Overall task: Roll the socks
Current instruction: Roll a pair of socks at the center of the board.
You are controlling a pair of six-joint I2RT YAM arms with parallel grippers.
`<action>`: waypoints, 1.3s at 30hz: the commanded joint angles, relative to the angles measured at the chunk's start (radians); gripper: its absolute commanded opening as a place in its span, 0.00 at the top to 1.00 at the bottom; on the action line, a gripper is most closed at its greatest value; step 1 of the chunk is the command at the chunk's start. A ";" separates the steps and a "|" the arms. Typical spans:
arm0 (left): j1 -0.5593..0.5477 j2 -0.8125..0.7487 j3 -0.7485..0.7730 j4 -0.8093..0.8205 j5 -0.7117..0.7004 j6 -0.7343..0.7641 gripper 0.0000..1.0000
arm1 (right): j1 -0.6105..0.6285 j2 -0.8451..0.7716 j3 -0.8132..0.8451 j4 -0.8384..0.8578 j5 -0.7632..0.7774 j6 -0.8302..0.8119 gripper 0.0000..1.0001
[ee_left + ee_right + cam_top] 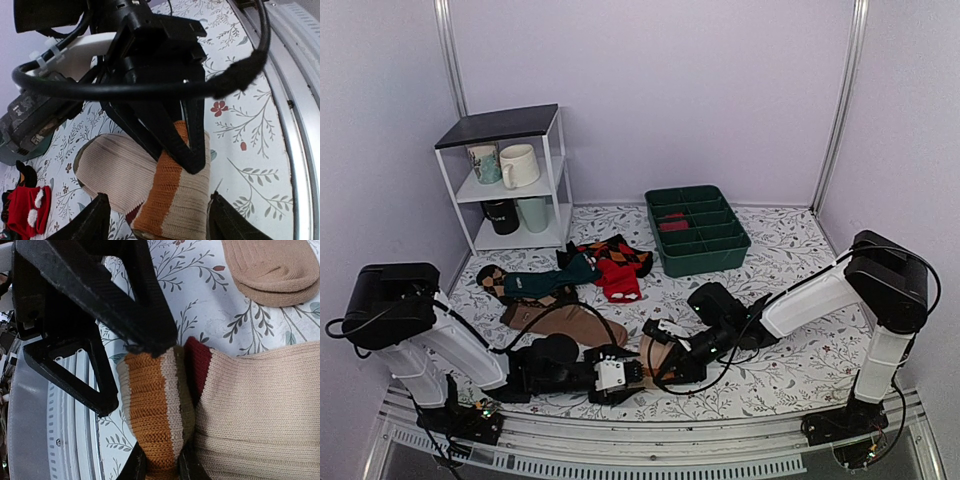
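Observation:
The socks (655, 352) lie at the near middle of the table, a beige knit bundle with orange, cream, olive and maroon bands (170, 195). My right gripper (161, 462) is shut on the striped fold (150, 410), pinching it between its two fingers. It reaches in from the right (668, 362). My left gripper (160, 200) stands open astride the same bundle. There is a gap on its left side, and its right finger (227, 220) is at the sock's edge. It comes in from the left (623, 372). The right gripper's black fingers (182, 145) press on top of the bundle.
A plain brown sock (565, 320) lies just behind the left arm, also seen as a tan toe (272, 270). Teal (545, 283) and red-and-black argyle socks (618, 268) lie mid-table. A green divided bin (697, 230) sits behind, a white shelf with mugs (510, 180) at back left. The table's metal rail (300, 125) is close by.

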 commanded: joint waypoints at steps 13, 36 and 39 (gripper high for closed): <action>-0.012 0.071 0.064 -0.136 0.026 -0.045 0.61 | 0.003 0.083 -0.027 -0.199 0.014 0.014 0.86; 0.094 0.168 0.261 -0.632 0.314 -0.333 1.00 | 0.000 -0.246 -0.164 0.214 0.298 -0.059 0.56; 0.109 0.213 0.300 -0.711 0.344 -0.352 1.00 | 0.002 -0.362 -0.285 0.355 0.322 -0.114 0.54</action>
